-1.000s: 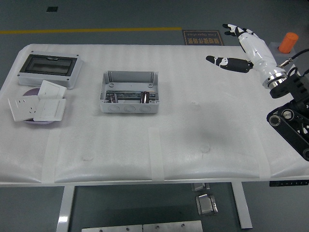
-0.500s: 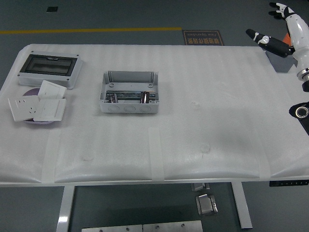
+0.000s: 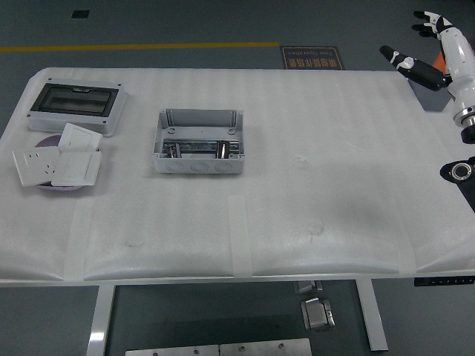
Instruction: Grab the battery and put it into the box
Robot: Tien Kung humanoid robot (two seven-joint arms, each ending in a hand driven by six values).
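We find the right hand [image 3: 436, 46] raised at about 2 o'clock, off the far right corner of the white table [image 3: 297, 215], its white-and-black fingers [image 3: 407, 61] spread apart and holding nothing. The left arm does not appear in the head view.

The grey junction box [image 3: 199, 141] sits open-topped at about 11 o'clock from the table's middle, well apart from the hand. Inside it we see a metal rail and two cylindrical items; the one at the right end looks like the battery [image 3: 223, 149], lying against the box floor, though its detail is too small to confirm.

At 9 to 10 o'clock, near the left edge, a grey enclosure with a dark window [image 3: 74, 105] lies flat. Just below it, white wall sockets [image 3: 58, 162] are stacked on a purple disc [image 3: 46, 142], overlapping one another
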